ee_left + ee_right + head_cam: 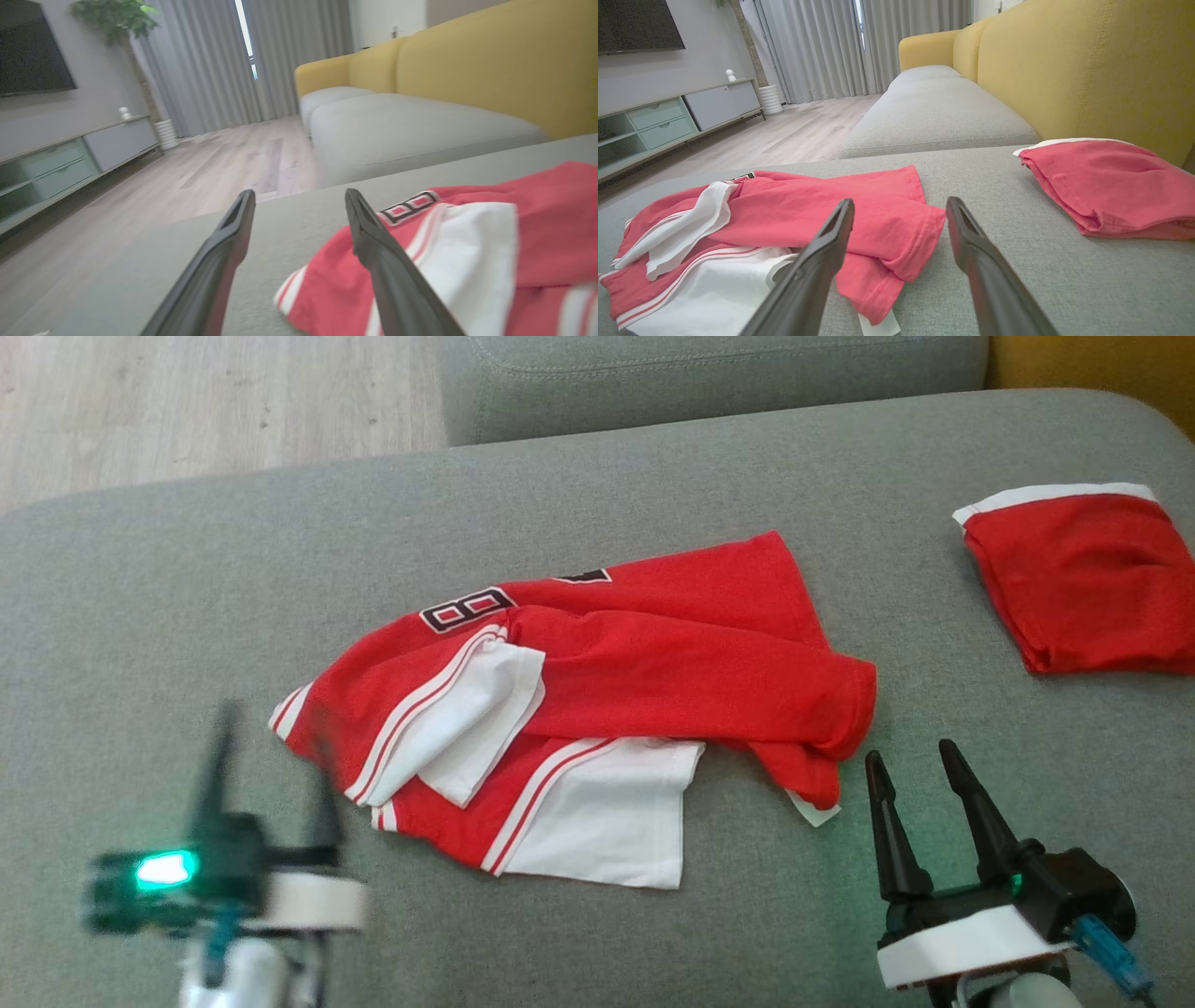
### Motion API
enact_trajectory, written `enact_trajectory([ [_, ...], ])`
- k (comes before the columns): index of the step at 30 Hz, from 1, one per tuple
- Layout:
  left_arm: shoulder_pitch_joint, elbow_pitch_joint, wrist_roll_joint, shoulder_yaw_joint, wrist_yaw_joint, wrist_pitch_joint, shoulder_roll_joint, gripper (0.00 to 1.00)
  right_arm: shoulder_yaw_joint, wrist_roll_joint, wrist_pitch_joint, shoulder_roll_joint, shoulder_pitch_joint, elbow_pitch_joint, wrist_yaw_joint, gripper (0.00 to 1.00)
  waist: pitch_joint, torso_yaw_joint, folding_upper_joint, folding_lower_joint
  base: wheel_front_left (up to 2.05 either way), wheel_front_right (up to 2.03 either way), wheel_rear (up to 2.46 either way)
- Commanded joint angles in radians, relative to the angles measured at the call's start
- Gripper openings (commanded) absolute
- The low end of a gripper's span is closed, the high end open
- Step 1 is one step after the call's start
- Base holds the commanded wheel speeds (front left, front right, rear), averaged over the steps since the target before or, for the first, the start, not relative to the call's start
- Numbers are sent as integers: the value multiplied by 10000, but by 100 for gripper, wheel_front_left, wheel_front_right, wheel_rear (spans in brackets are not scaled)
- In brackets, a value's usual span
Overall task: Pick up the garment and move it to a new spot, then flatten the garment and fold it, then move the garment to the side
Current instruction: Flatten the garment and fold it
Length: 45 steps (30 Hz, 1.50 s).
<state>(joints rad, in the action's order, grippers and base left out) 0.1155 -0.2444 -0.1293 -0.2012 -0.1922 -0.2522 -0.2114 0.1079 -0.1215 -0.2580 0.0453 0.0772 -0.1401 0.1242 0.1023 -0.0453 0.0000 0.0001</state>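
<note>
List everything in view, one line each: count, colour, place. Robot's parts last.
near cushion: one, grey, under both garments
crumpled garment: one, red with white panels, middle of the cushion
folded garment: one, red with white edge, right side of the cushion
sofa back: one, yellow, behind the cushion
floor: pale wood, beyond the cushion
cabinet: one, green and grey, along the wall
left gripper: one, dark, open, beside the garment's striped corner
right gripper: one, dark, open, near its red hem
</note>
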Motion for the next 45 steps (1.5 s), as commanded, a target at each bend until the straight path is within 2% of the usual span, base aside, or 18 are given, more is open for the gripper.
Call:
enact_trajectory([
  [1,32,565,409,-228,345,-95,-146,100,210,54,-38,49,-86,264,65,100,-23,17,0,-1,0,0,0],
  [6,-87,-247,1046,-1590,1279,-95,-122,100,251,20,-38,49,-83,233,65,100,-76,41,0,-1,0,0,0],
  [9,174,-1085,954,-1972,1792,-95,48,100,301,8,-38,49,-141,223,65,100,-44,11,0,-1,0,0,0],
  [12,588,-1936,753,-2048,2096,-95,233,100,366,10,-38,49,-217,230,65,100,48,-66,0,-1,0,0,0],
  [25,2202,-4909,489,-2088,2459,226,434,98,314,74,-38,49,-311,234,65,100,324,-450,0,-1,0,0,0],
  [26,2255,-5060,459,-2111,2509,245,446,74,308,72,-38,49,-316,233,65,100,326,-462,0,-1,0,0,0],
  [27,2309,-5177,432,-2120,2533,236,456,45,304,70,-38,49,-319,232,65,100,324,-471,0,-1,0,0,0],
  [28,2358,-5251,420,-2123,2526,202,464,33,298,67,-38,49,-319,230,65,100,317,-472,0,-1,0,0,0],
  [29,2395,-5317,417,-2136,2521,167,471,0,291,62,-38,49,-317,230,65,100,310,-468,0,-1,0,0,0],
  [37,2528,-4962,475,-2184,2317,-77,430,0,287,3,-38,49,-294,219,65,100,197,-288,0,-1,0,0,0],
  [45,1640,-2312,349,-1632,1773,-92,104,0,317,-70,-38,49,-227,194,65,100,-11,-43,0,-1,0,0,0],
])
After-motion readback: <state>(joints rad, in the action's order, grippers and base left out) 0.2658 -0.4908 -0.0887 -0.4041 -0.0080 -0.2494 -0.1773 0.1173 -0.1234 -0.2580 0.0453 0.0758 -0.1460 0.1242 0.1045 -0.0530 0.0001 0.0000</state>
